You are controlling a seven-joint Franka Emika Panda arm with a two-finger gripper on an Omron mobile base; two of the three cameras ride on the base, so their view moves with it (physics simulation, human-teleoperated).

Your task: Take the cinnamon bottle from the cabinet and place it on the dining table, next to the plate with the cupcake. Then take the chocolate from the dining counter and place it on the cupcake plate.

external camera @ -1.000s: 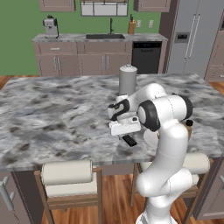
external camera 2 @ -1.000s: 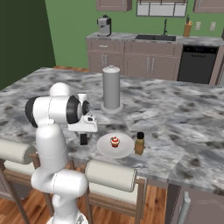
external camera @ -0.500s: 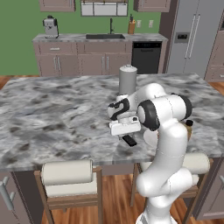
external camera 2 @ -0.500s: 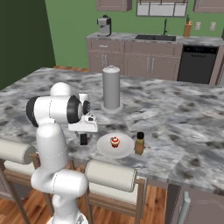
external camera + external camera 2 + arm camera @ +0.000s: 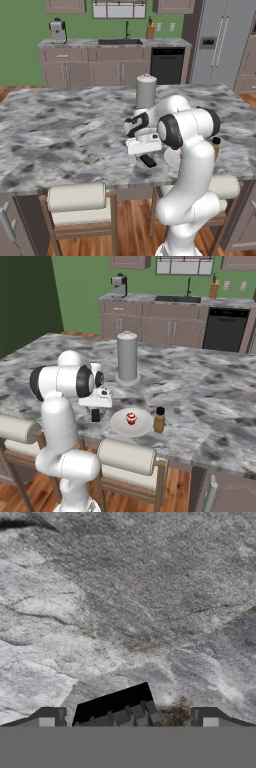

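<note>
The marble bench (image 5: pixel 210 386) spreads wide across both base views, with padded stools (image 5: pixel 127 456) tucked under its near edge. The white arm (image 5: pixel 187 150) bends over that near edge and points its gripper (image 5: pixel 128 719) straight down at the stone. A tall grey cylinder (image 5: pixel 127 357) stands upright further back on the bench, well apart from the smaller things. The round white plate (image 5: pixel 132 423) lies near the front edge, with the cupcake (image 5: pixel 131 418) sitting at its middle. The cinnamon bottle (image 5: pixel 159 420) stands upright just beside the plate, on the side away from the arm. The chocolate (image 5: pixel 114 704) lies flat on the marble right under the gripper, beside the plate on the arm's side, not on it. In the hand view the jaws stand spread wide to either side of the bar, gripping nothing.
</note>
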